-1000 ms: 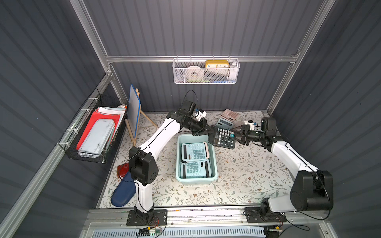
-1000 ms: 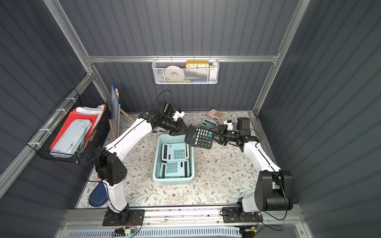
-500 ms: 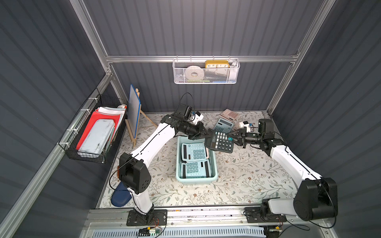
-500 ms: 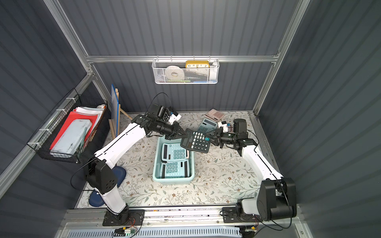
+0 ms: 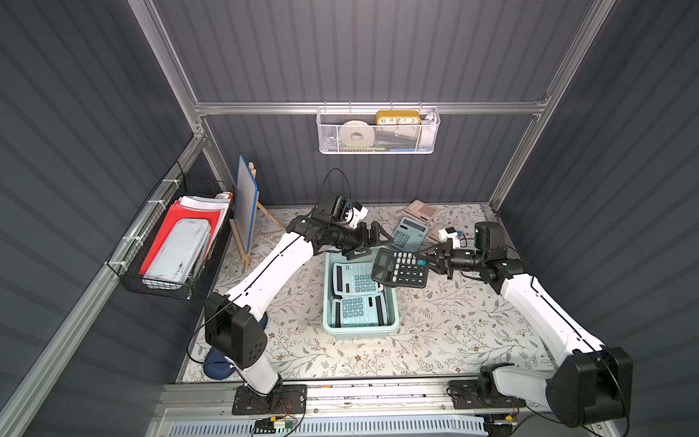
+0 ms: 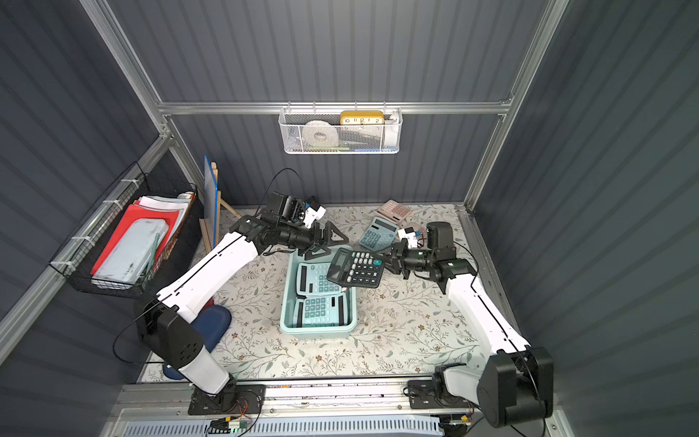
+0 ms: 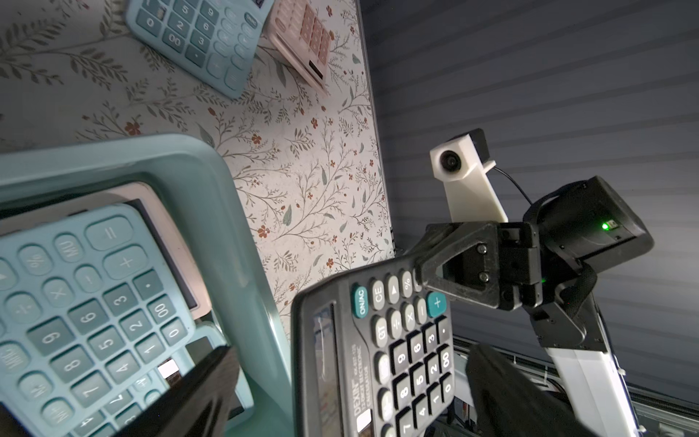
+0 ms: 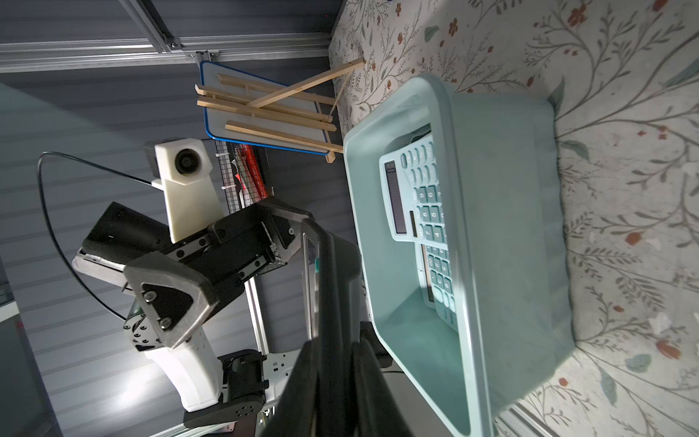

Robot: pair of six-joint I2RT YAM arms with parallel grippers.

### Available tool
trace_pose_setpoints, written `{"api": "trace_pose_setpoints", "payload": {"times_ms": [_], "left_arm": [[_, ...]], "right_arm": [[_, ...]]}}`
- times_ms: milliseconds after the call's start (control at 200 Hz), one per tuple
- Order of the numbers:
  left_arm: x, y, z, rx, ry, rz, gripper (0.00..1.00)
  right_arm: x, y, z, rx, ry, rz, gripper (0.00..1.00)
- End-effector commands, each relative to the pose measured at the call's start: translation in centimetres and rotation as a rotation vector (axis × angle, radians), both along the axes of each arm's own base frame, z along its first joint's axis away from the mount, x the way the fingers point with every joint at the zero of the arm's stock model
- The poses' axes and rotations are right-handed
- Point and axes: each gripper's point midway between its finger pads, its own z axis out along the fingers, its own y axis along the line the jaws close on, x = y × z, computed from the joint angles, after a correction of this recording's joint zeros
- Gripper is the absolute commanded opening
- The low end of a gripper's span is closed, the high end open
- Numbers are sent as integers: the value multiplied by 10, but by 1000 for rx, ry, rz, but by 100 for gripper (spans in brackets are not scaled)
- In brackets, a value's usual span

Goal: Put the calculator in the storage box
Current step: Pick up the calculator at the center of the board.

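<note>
Status for you:

- The right fingers [image 5: 428, 261] are clamped on the black calculator [image 5: 400, 267], gripping its key end near a corner. You can see the grip clearly from the left wrist [image 7: 446, 278].
- The calculator is off the bench [image 5: 454, 325] with its keys facing up. Its long axis runs across the bench, side to side.
- The display end points toward the left arm and the key end toward the right arm.
- In both top views the display end overlaps the far right corner of the storage box [image 5: 359, 330], and the key end sticks out past the box's right rim. I can't tell whether it touches the rim.
- From the right wrist you see the calculator edge-on, just beside the box wall [image 8: 503, 227].
- The left fingers [image 5: 372, 242] are spread wide and hold nothing. They sit just beside the display end, over the far end of the box.
- The box's long axis runs front to back. Inside it, a blue calculator [image 5: 353, 278] lies at the far end and a second blue calculator [image 5: 355, 311] at the near end. The far one overlaps the near one.
- On the bench behind, a loose blue calculator [image 5: 409, 232] lies just beside a pink calculator [image 5: 420, 210] near the back wall.
</note>
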Motion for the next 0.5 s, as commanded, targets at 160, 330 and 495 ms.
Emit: {"api": "trace_pose_setpoints", "payload": {"times_ms": [160, 330, 495], "left_arm": [[24, 63, 20, 111, -109, 264, 99], [31, 90, 13, 185, -106, 371, 99], [31, 105, 1, 245, -80, 429, 99]], "right_arm": [[-25, 5, 3, -76, -34, 19, 0], [-25, 16, 2, -126, -55, 22, 0], [-24, 34, -5, -196, -65, 60, 0]]}}
